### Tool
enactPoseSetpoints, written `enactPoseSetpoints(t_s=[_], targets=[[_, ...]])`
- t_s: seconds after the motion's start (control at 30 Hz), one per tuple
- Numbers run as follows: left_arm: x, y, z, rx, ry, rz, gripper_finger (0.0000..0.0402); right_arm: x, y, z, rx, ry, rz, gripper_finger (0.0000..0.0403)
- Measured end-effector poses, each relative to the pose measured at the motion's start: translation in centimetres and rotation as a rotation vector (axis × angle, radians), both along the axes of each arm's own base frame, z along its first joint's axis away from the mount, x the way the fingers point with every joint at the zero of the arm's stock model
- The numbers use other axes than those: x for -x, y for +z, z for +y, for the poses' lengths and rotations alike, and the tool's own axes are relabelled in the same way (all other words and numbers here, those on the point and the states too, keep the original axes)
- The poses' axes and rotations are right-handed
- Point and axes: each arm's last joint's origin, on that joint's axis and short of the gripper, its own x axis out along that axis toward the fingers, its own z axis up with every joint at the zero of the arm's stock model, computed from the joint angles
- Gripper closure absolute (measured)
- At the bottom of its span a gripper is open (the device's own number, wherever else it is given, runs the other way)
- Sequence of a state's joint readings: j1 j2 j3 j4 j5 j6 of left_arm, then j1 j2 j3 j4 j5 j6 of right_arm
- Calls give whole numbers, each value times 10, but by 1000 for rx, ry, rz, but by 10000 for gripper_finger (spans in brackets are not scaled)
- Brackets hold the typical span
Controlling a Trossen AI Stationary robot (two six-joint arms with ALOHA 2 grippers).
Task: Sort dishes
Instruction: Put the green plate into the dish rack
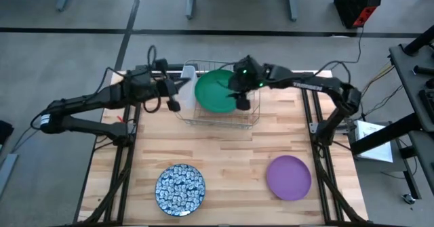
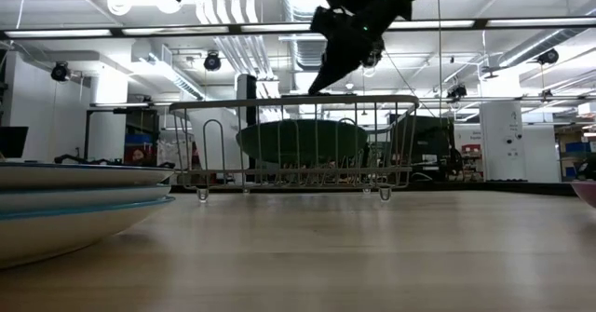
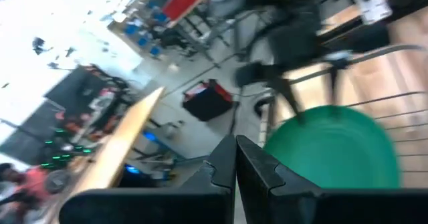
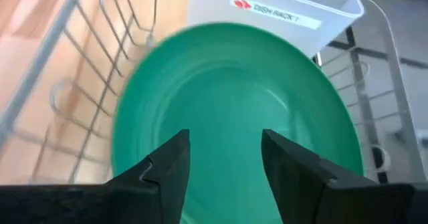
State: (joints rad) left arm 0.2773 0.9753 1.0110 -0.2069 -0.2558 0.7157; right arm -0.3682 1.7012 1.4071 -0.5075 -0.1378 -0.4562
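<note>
A large dark green plate (image 1: pixel 217 91) lies inside the wire dish rack (image 1: pixel 252 120) at the table's far middle, and it also shows in the low view (image 2: pixel 303 140). My right gripper (image 1: pixel 241 99) hangs open just above the plate's right part (image 4: pixel 231 110), and its fingers (image 4: pixel 167 167) are clear of it. My left gripper (image 1: pixel 173 104) is shut at the rack's left end, beside the clear tub (image 1: pixel 188 78). A blue-and-white plate (image 1: pixel 180 190) and a purple plate (image 1: pixel 289 177) lie flat near the table's front edge.
The clear tub (image 4: pixel 281 17) stands in the rack's far left corner, just left of the green plate. In the low view the blue-and-white plates (image 2: pixel 56 200) show stacked at near left. Bare wood lies between the rack and the front plates.
</note>
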Motion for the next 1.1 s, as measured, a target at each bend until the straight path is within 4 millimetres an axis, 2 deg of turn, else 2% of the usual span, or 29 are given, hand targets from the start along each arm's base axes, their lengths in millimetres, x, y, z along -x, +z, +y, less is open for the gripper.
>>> enactPoseSetpoints(t_s=[0.17, 0.27, 0.47, 0.7, 0.87, 1.1], targets=[[16, 13, 9, -14, 66, -32, 402, -19, -1, 18, -67, -9, 24, 204], [23, 11, 13, 15, 100, -12, 401, -28, -4, 25, -111, -25, 50, 196], [27, -3, 15, 148, 89, 58, 401, -35, -27, 36, -104, -67, 176, 184], [25, -16, 14, 218, 76, 79, 401, -35, -41, 34, -104, -112, 257, 186], [24, -19, 15, 256, 87, 71, 401, -37, -47, 34, -100, -104, 273, 185], [17, -24, 16, 313, 44, 85, 401, -44, -67, 31, -80, -64, 327, 193]])
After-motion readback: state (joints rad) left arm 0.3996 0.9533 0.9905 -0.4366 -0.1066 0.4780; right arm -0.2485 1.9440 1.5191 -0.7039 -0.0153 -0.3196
